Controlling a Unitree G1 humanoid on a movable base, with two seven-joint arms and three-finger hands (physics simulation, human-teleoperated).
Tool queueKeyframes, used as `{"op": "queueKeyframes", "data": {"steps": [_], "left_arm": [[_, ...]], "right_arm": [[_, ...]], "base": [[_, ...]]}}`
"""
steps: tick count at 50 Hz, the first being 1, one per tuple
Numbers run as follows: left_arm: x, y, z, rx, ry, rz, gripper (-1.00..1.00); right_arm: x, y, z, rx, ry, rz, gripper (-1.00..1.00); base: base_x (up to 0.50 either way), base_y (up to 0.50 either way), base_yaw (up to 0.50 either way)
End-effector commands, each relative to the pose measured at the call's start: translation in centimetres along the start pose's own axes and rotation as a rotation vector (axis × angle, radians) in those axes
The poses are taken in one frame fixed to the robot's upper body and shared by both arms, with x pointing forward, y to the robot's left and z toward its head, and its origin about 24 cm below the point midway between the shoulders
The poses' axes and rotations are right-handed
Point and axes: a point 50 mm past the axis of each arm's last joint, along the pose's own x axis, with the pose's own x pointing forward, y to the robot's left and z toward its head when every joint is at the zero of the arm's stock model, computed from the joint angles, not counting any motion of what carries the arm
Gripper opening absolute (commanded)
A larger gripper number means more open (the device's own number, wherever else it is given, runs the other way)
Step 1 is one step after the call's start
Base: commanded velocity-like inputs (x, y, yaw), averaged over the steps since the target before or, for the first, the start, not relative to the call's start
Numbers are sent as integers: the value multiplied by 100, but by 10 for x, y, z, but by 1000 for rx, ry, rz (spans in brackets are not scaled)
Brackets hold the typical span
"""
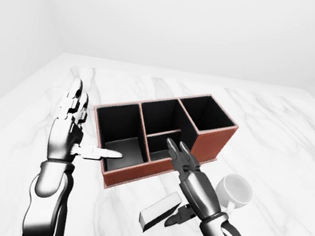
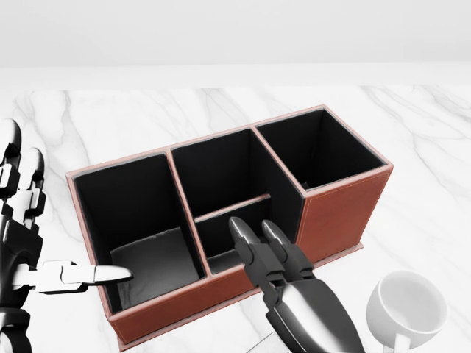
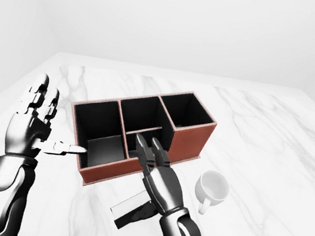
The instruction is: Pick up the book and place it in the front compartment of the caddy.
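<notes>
The red-brown caddy [image 2: 340,213] with black insides stands on the white marble table [image 1: 276,132]. Its middle section is split, and the small compartment [image 2: 224,234] lies toward the view's bottom. The dark book [image 1: 159,211] with a white page edge stands on edge on the table below the caddy. My right hand [image 1: 174,184] hovers open over the book, fingertips [image 2: 241,229] over the small compartment, thumb beside the book's right end. To the caddy's left is my left hand [image 1: 85,133], open, fingers up, thumb [image 2: 103,275] reaching over the left compartment's rim.
A white mug [image 1: 235,190] stands on the table just right of my right hand, below the caddy's right end. The marble top [image 3: 273,149] spreads wide to the right and beyond the caddy. Plain white walls surround the table.
</notes>
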Motion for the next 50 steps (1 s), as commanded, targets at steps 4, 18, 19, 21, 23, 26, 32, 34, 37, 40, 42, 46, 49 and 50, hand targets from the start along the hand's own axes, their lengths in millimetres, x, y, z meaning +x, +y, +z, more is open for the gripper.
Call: {"op": "queueKeyframes", "data": {"steps": [4,18,19,21,23,26,32,34,37,40,42,46,49,50], "left_arm": [[1,2,2,13,-10,-9,98],[4,13,8,33,-36,6,98],[4,14,8,34,-35,7,99],[5,15,7,35,-30,12,98],[6,17,7,35,-32,16,99],[6,19,8,38,-38,22,99],[6,21,9,48,-41,17,98],[6,21,10,50,-43,17,99],[7,23,11,53,-46,18,98],[7,24,11,55,-50,24,99],[7,24,11,55,-50,24,98],[7,24,12,59,-51,21,99],[7,26,13,62,-57,22,99],[7,26,13,62,-57,22,99]], "right_arm": [[1,8,-2,-40,15,9,100],[-1,16,-1,-55,19,27,100],[-1,16,-1,-56,19,28,100],[0,16,-1,-60,17,29,100],[0,16,-1,-64,16,30,100],[0,16,0,-65,14,32,100],[0,18,-1,-73,17,36,100],[0,18,-1,-75,18,37,100],[1,18,-2,-76,18,37,100],[3,18,-2,-76,17,36,100],[3,18,-2,-76,16,36,100],[4,20,-1,-80,15,39,100],[6,19,1,-76,5,36,100],[6,19,1,-75,5,36,100]], "base": [[0,0,0],[0,0,0],[0,0,0],[0,0,0],[0,0,0],[0,0,0],[0,0,0],[0,0,0],[0,0,0],[0,0,0],[0,0,0],[0,0,0],[0,0,0],[0,0,0]]}}
